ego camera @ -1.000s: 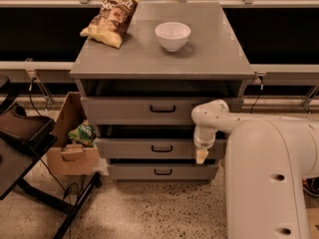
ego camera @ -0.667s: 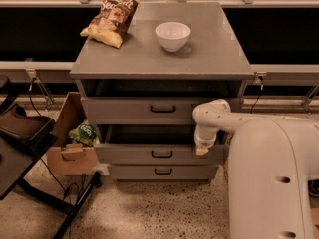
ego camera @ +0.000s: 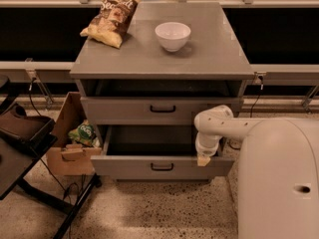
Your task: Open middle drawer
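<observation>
The grey cabinet (ego camera: 214, 59) has its middle drawer (ego camera: 124, 166) pulled well out towards me; its flat grey front carries a small black bar handle (ego camera: 162, 167), and the deep, empty grey box (ego camera: 149, 141) shows behind it. The first drawer (ego camera: 124, 111) above is closed. The third drawer is hidden under the open one. My gripper (ego camera: 203, 159) points down from the white arm (ego camera: 219, 126), with its tan tip at the top edge of the middle drawer's front, near the right end.
A chip bag (ego camera: 112, 15) and a white bowl (ego camera: 173, 36) sit on the cabinet top. A cardboard box (ego camera: 62, 156) with a green packet (ego camera: 84, 132) stands left of the drawers. A black stand (ego camera: 20, 133) is further left. My white body (ego camera: 279, 178) fills the right foreground.
The middle drawer has slid further out towards me, and its inside now shows. The gripper has come forward with the drawer's front edge.
</observation>
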